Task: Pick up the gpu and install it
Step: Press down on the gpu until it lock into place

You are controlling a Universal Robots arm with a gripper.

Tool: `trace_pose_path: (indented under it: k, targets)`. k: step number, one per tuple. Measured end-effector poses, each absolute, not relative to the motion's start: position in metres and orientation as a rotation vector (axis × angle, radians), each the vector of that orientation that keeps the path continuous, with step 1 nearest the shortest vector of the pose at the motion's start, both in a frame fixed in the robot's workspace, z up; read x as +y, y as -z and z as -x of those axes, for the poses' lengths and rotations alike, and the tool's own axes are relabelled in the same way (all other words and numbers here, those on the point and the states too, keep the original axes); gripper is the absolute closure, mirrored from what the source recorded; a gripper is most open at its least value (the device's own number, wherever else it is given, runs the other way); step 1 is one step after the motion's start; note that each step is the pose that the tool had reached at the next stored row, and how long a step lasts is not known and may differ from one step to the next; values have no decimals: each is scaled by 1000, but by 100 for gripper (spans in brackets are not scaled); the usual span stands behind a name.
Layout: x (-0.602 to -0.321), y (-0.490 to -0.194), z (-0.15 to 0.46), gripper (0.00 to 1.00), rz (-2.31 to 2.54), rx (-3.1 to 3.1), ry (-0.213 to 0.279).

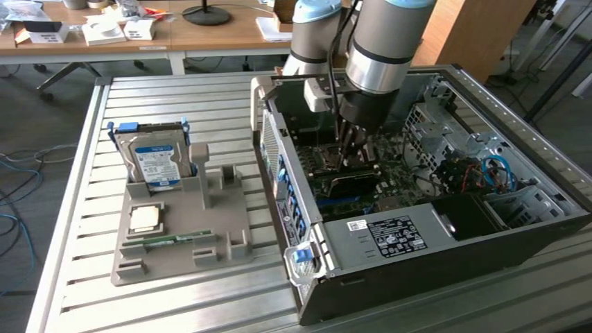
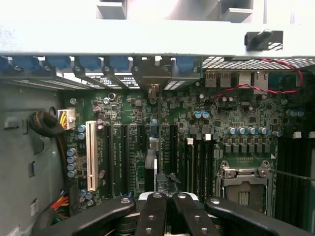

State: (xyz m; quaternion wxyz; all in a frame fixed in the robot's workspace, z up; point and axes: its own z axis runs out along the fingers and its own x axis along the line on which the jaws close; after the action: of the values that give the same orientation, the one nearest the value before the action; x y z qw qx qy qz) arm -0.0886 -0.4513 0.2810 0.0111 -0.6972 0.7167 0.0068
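Computer case (image 1: 444, 257): matt dark metal shell, bare silvery sheet metal within.
Gpu (image 1: 353, 184): glossy black face, inside the computer case.
Motherboard (image 2: 231, 118): green circuit board — dull, studded with small shiny metal parts.
Gripper (image 2: 166, 209): black plastic fingers (image 2: 152, 216), faintly glossy, smooth.
Arm (image 1: 389, 41): smooth grey casing with a brushed metal band.
Table (image 1: 83, 139): ribbed aluminium, satin sheen.
Holder (image 1: 180, 239): matt grey plastic — beside the computer case.
Hard drive (image 1: 152, 156): silvery metal, blue paper label.

Robot arm (image 1: 379, 48) with grey cylindrical links, pale blue joint caps, a black cable, and a black gripper (image 2: 166, 206) with rounded, bolted fingers (image 2: 153, 216).
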Motion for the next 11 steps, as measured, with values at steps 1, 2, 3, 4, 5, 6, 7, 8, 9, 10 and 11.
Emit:
trace_pose_path:
  k: [1, 2, 3, 4, 5, 6, 7, 8, 9, 10, 11]
  targets:
    - [-451, -279, 89, 89, 2175, 2236, -21]
    - [-451, -278, 89, 89, 2175, 2236, -21]
    - [-451, -276, 89, 89, 2175, 2236, -21]
    - [-451, -274, 89, 89, 2175, 2236, -21]
    - [-451, -273, 89, 89, 2175, 2236, -21]
    - [-451, -272, 89, 89, 2175, 2236, -21]
    - [-451, -272, 89, 89, 2175, 2236, -21]
    - [-451, -272, 89, 89, 2175, 2236, -21]
    - [-451, -272, 89, 89, 2175, 2236, -21]
    - [-451, -272, 89, 89, 2175, 2236, -21]
    - [-451, -271, 89, 89, 2175, 2236, -21]
